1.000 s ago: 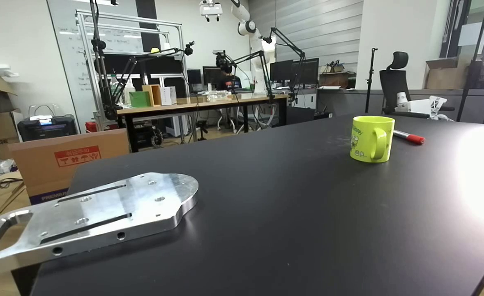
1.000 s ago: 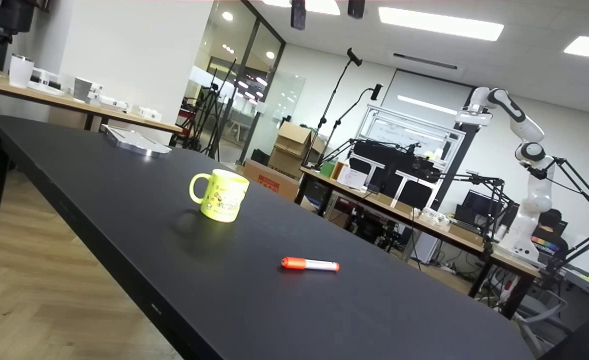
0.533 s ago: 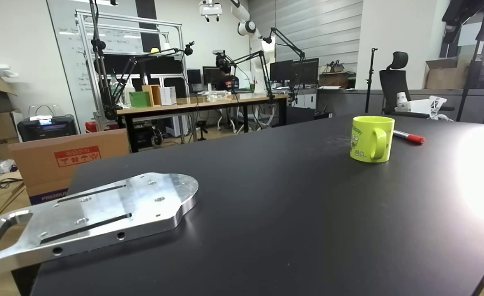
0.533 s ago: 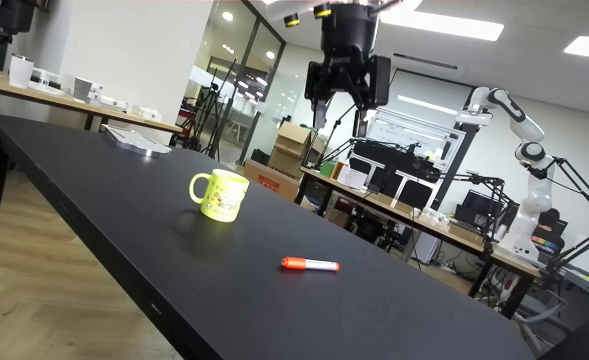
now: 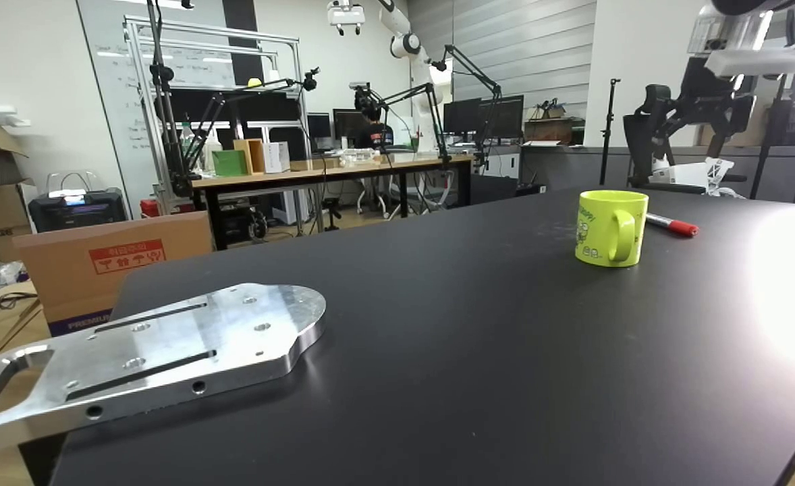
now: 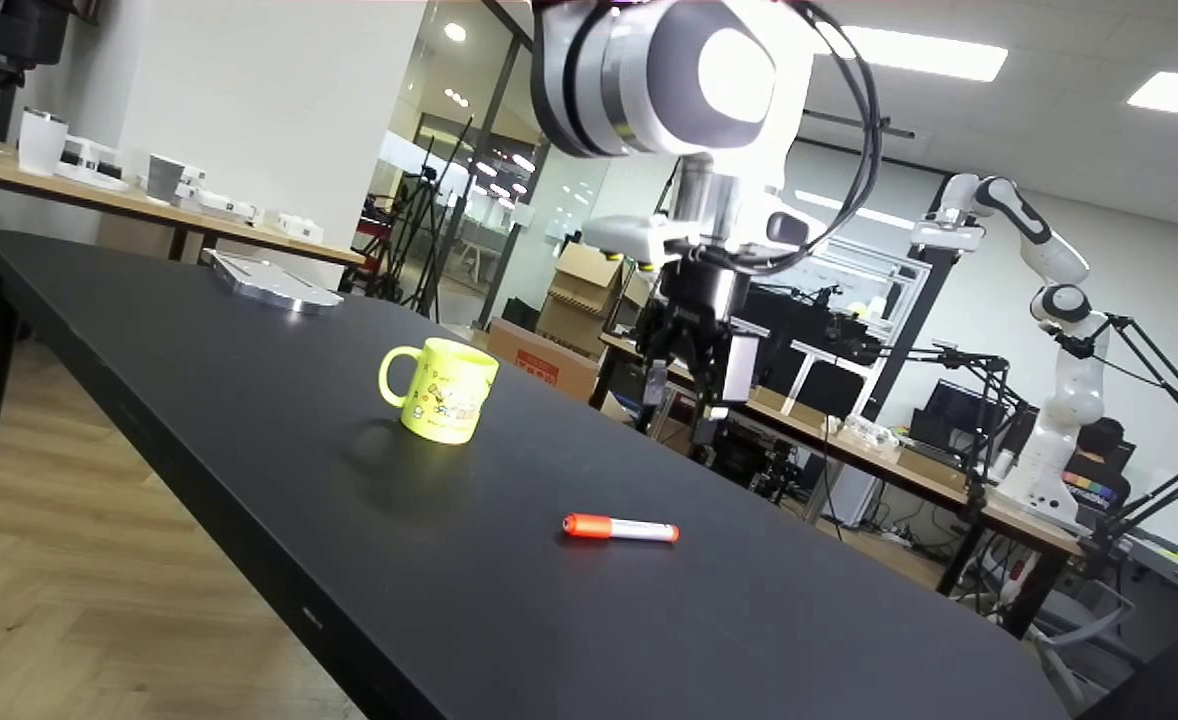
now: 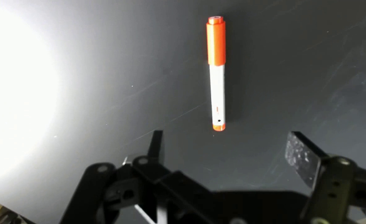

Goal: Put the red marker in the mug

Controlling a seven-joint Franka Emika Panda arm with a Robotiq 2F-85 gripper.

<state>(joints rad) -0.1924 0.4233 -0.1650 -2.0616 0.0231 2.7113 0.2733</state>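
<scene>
The red marker, with a red cap and white body, lies flat on the black table in both exterior views [image 5: 677,227] [image 6: 621,528]. In the wrist view the marker [image 7: 216,71] points lengthwise away from the jaws, its white end nearest them. The yellow-green mug stands upright beside it in both exterior views [image 5: 593,233] [image 6: 444,395], its handle turned away from the marker; it is out of the wrist view. My gripper [image 6: 681,402] hangs above the table near the marker, fingers pointing down. It also shows in an exterior view [image 5: 689,145]. Its jaws [image 7: 226,137] are wide apart and empty.
A silver metal plate lies at the table's end in both exterior views [image 5: 235,331] [image 6: 274,283]. The table's long edge [image 6: 219,520] runs past the mug. A cardboard box [image 5: 127,270] stands beside the table. Bright glare [image 7: 12,93] covers one side of the wrist view.
My arm has come down from above into both exterior views, and the gripper is lower, closer to the table. The marker and mug have not moved.
</scene>
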